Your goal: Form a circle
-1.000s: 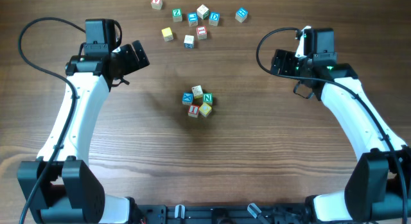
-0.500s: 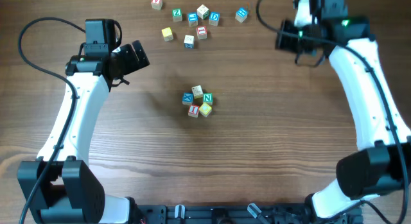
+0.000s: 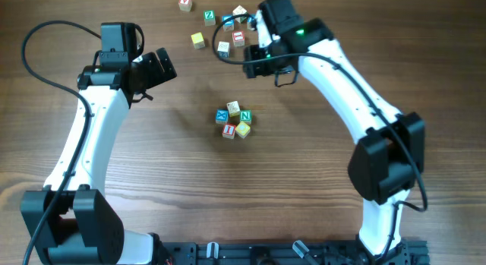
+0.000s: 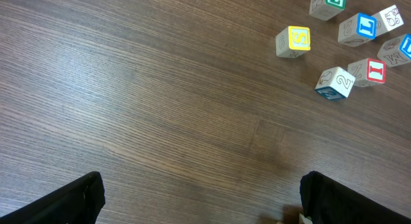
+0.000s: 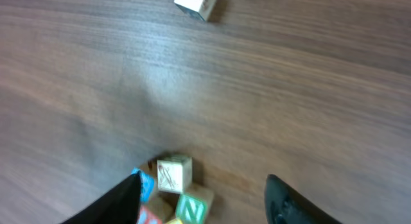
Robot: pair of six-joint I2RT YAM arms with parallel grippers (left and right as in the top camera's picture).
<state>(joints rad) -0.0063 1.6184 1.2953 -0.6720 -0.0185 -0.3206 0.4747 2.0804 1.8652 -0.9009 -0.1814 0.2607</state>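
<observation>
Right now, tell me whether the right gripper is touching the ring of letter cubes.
Apart. The overhead view shows the right gripper up by the loose cubes, with bare table between it and the ring.

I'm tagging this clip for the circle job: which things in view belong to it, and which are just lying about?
Belongs to the job:
- circle, five letter cubes bunched mid-table

Just lying about:
- loose letter cubes, scattered at the far edge

Circle (image 3: 235, 121): blue, cream, green, red, yellow faces
</observation>
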